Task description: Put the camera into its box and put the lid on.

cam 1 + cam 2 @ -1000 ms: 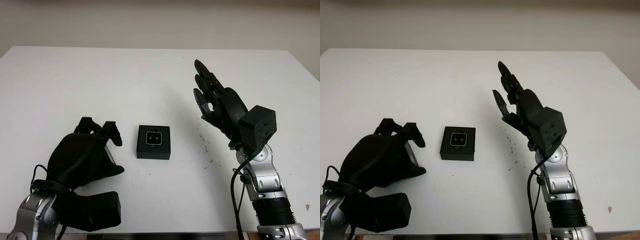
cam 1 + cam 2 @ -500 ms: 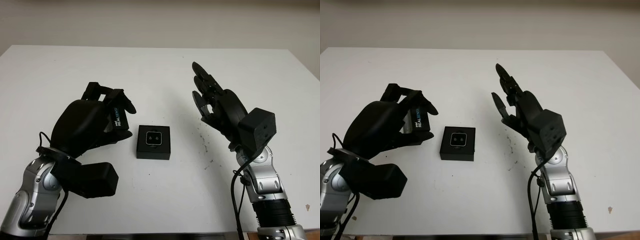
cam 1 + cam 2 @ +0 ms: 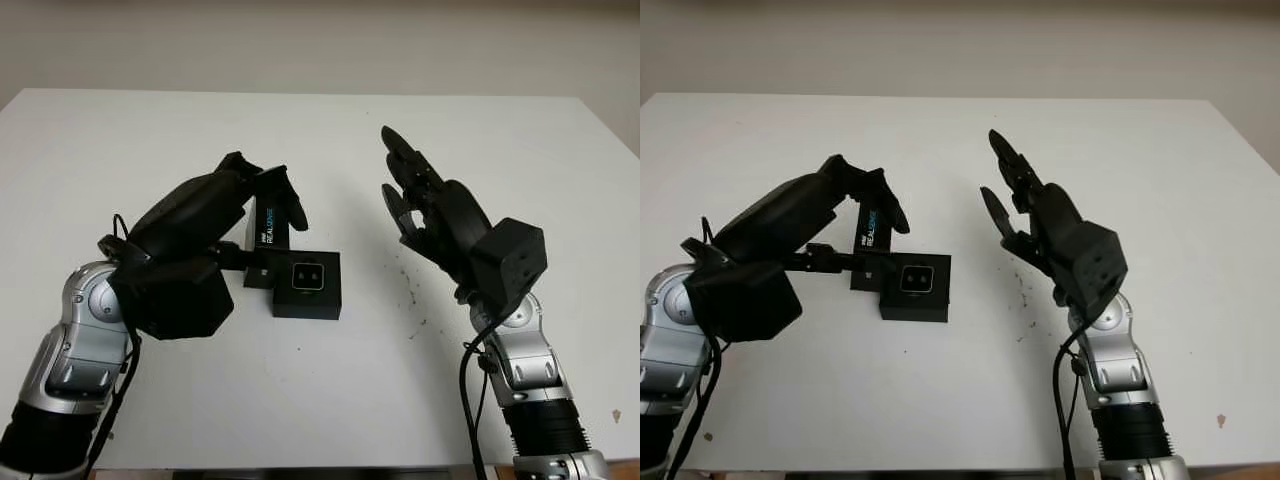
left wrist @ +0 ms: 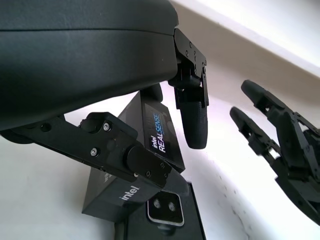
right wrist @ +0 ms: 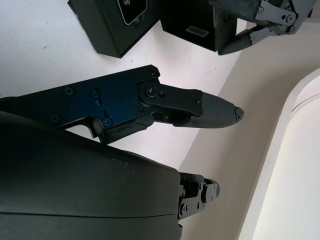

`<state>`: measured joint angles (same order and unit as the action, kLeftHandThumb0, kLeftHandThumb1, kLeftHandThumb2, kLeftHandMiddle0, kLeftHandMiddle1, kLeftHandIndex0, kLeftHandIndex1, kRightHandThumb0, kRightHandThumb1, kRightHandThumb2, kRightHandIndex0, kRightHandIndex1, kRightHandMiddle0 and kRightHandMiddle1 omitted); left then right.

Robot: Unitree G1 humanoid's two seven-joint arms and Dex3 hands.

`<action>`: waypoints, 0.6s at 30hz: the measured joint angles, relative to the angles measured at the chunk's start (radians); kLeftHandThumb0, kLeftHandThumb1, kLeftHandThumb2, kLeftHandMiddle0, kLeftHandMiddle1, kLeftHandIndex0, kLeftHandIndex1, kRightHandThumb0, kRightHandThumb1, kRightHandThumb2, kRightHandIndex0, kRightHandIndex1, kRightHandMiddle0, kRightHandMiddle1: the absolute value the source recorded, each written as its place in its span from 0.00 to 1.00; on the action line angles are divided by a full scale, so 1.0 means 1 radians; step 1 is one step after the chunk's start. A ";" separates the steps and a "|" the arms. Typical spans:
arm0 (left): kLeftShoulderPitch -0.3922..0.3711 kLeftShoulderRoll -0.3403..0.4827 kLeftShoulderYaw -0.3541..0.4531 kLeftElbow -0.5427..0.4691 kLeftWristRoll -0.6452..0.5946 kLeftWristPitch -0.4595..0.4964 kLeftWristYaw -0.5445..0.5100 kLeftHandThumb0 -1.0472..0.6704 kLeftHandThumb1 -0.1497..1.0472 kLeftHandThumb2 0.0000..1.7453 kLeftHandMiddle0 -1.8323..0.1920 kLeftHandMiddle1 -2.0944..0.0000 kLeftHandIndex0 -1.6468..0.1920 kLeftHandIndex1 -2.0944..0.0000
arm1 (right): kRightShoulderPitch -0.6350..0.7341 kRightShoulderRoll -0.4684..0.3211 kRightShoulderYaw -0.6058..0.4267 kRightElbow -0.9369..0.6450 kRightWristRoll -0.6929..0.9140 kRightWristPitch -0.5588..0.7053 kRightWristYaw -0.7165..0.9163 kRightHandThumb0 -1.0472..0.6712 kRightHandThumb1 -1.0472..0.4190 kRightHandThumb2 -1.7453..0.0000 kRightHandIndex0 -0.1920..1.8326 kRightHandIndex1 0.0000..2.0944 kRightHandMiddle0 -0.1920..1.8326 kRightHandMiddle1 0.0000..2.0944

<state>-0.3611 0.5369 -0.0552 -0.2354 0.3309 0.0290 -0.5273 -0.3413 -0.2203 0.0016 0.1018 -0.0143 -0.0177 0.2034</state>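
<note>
Left robot hand (image 3: pixel 235 215) has swung in from the table's left edge gripping the lid (image 3: pixel 266 238), now tilted just beside the box (image 3: pixel 306 285) with the camera (image 3: pixel 306 275) already seated; right robot hand (image 3: pixel 425 205) open, raised to the right; capping comes next.

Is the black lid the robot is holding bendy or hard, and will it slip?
Probably hard: the lid keeps its straight boxy edges in the left hand. It looks light, being hollow. Its smooth sides might slip, held tilted above the box.
</note>
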 measured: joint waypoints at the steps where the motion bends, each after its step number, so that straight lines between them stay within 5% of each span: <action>1: -0.004 0.003 -0.006 0.009 -0.008 0.003 -0.013 0.55 0.95 0.03 0.72 0.31 0.73 0.31 | 0.000 0.002 -0.002 0.000 0.002 0.002 -0.004 0.23 0.00 0.69 0.11 0.03 0.10 0.05; 18: -0.060 0.067 -0.045 0.022 -0.051 0.079 -0.133 0.56 0.96 0.03 0.71 0.28 0.74 0.26 | 0.000 0.016 -0.009 0.000 -0.003 0.032 -0.029 0.22 0.00 0.69 0.11 0.03 0.11 0.04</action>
<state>-0.4215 0.6041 -0.1001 -0.2137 0.2803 0.1077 -0.6602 -0.3414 -0.2043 -0.0075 0.1016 -0.0170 0.0141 0.1744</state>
